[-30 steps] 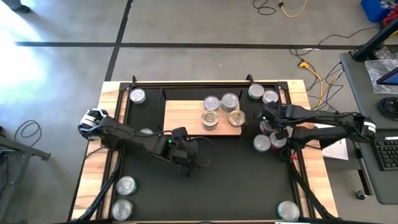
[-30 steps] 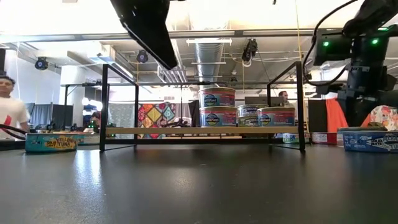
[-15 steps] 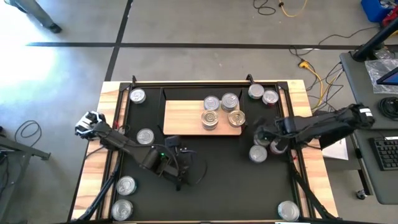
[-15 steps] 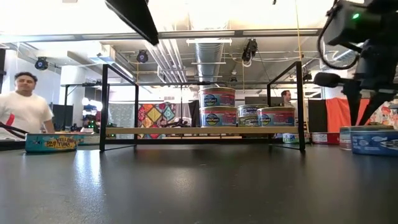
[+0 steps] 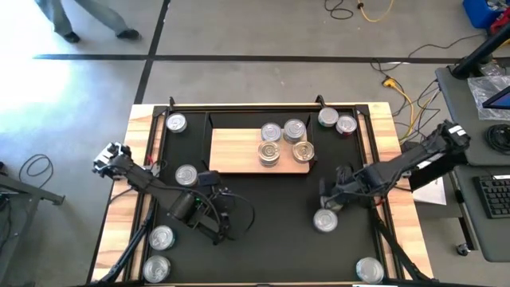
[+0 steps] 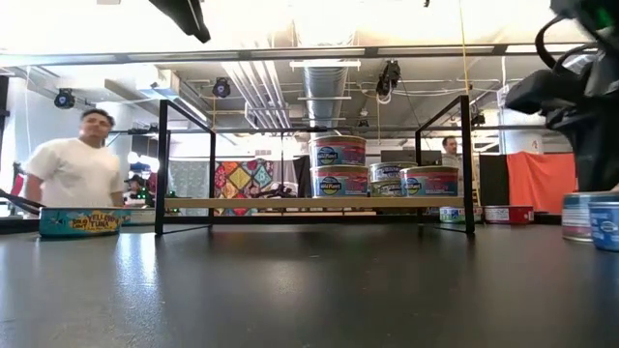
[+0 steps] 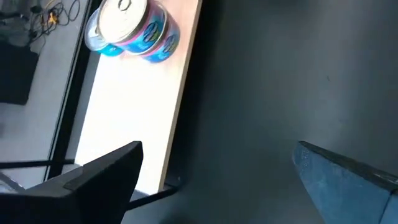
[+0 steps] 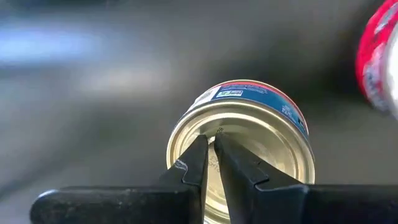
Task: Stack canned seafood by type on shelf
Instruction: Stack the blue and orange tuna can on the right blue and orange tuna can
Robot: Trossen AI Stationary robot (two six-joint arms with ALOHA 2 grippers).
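Note:
The shelf (image 5: 239, 151) is a light-wood board on the black mat, with several tins of canned seafood (image 5: 269, 153) on its right half. My right gripper (image 8: 211, 142) is shut, its tips on the silver lid of a blue-sided tin (image 5: 324, 221) near the mat's right side. That tin stands on the mat. A red tin (image 8: 380, 62) stands just beside it. My left gripper (image 7: 224, 186) hangs open over the mat's left part (image 5: 217, 227), holding nothing. The left wrist view looks along the shelf's bare end (image 7: 130, 124) to a stack of tins (image 7: 130, 28). My right gripper has its shut fingertips (image 8: 200, 149) set on the tin's lid (image 8: 261, 149), toward one side of it. The fingers come steeply from above. The tin stands upright, its bottom on the black mat.
Loose tins stand around the mat: two at the far right (image 5: 328, 117), one at the far left (image 5: 177, 123), one left of the shelf (image 5: 186, 174), two at the near left (image 5: 162, 237), one at the near right (image 5: 369, 269). A person (image 6: 73, 179) walks behind the table.
My right gripper has swung toward the table's near edge and rolled its wrist, still shut. The blue-sided tin has slid along the mat with it, staying upright. My left gripper, still open, has drawn back toward the near left and risen.

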